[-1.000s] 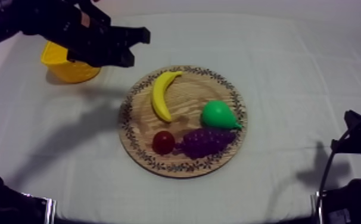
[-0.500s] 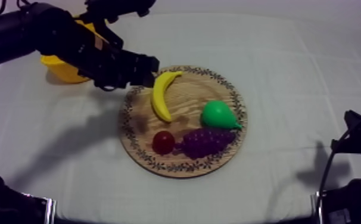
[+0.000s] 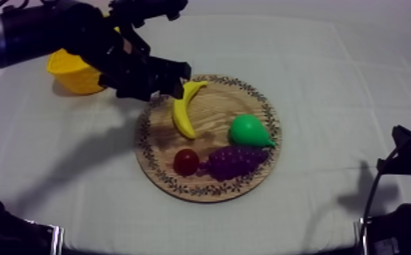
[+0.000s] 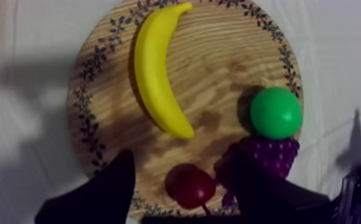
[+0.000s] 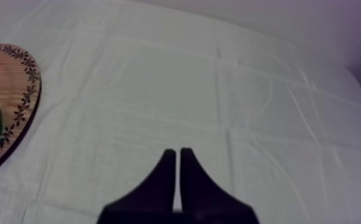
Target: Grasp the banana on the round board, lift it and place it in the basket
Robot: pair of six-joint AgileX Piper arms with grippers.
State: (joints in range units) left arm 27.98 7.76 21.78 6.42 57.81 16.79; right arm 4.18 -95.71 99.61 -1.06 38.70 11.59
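Left gripper [image 3: 179, 80] spread above the banana [image 3: 184, 108]

I hold my fingers wide apart so the banana, which lies on the wooden board [image 3: 208, 194], can fit between them. One second ago this arm was beside the yellow basket [image 3: 67, 72]; now it is at the board's rim. My right gripper [image 5: 177, 156] rests pressed together, as it is not needed.
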